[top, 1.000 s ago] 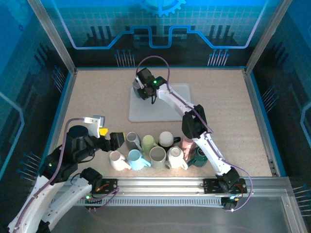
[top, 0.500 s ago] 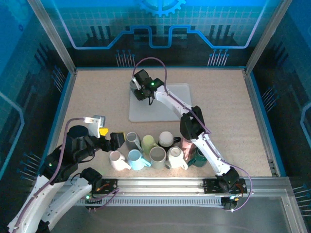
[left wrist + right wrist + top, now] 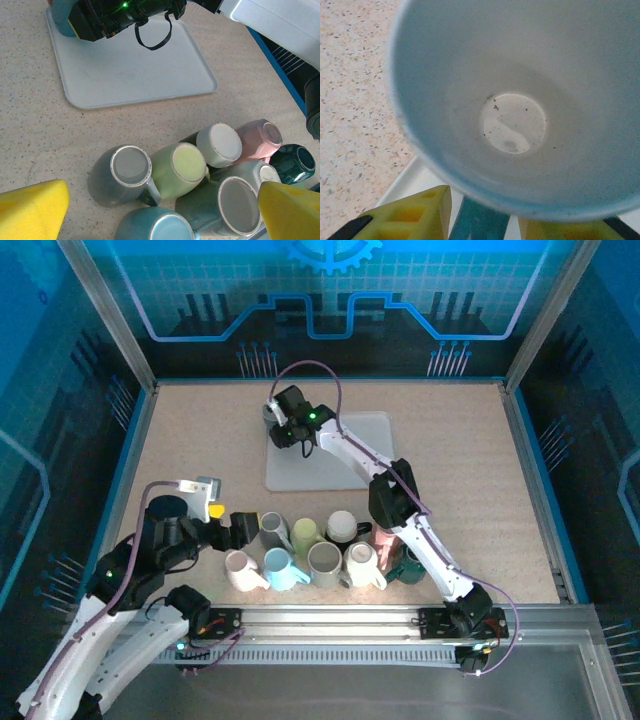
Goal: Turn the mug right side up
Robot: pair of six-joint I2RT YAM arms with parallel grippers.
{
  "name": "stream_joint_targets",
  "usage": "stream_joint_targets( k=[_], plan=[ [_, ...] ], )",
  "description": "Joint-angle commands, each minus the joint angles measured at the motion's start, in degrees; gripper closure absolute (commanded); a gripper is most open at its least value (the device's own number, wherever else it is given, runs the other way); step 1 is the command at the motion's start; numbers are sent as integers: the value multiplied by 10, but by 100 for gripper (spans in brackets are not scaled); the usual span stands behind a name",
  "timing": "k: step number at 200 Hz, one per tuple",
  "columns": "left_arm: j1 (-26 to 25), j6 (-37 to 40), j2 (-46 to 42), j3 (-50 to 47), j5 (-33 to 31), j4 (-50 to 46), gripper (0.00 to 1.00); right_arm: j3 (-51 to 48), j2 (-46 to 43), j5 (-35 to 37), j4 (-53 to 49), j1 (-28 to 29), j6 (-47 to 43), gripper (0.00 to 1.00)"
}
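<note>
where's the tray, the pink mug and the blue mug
tray [image 3: 135, 75], left wrist view, bare middle of its surface
pink mug [image 3: 252, 145], left wrist view, its side wall
blue mug [image 3: 512, 122], right wrist view, its inner bottom

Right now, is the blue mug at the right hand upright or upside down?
Upright, it seems: the right wrist view looks down into the open mouth of the mug, to its pale bottom.

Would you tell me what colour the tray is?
Light grey; the tray shows best in the left wrist view.
</note>
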Motion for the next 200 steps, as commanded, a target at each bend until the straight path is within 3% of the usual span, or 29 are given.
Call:
stream_joint_targets(
  k=[1, 66, 79, 92, 110, 143, 160, 182, 200],
  plan=[
    [-3, 7, 1, -3, -12, 7, 2, 19, 19, 8, 21, -10, 17, 61],
    [0, 7, 16, -3, -16, 5, 2, 18, 30, -1, 35, -16, 16, 61],
    [3, 8, 19, -1, -16, 5, 2, 17, 25, 1, 31, -16, 13, 52],
    [4, 8, 22, -2, -18, 4, 2, -1, 9, -1, 30, -17, 8, 31],
    [6, 7, 24, -1, -18, 4, 2, -76, -43, 1, 58, -17, 3, 17],
    [9, 5, 27, 1, -22, 1, 1, -261, -169, -12, 170, -20, -2, 6],
    [10, -15, 28, 6, -40, -3, 1, -330, -224, -22, 208, -20, -3, 4],
    [10, -100, 26, 33, -127, -41, 1, -427, -319, -35, 268, -19, -9, 4],
    [11, -135, 19, 29, -118, -36, 1, -488, -386, -31, 292, -18, -10, 6]
  ],
)
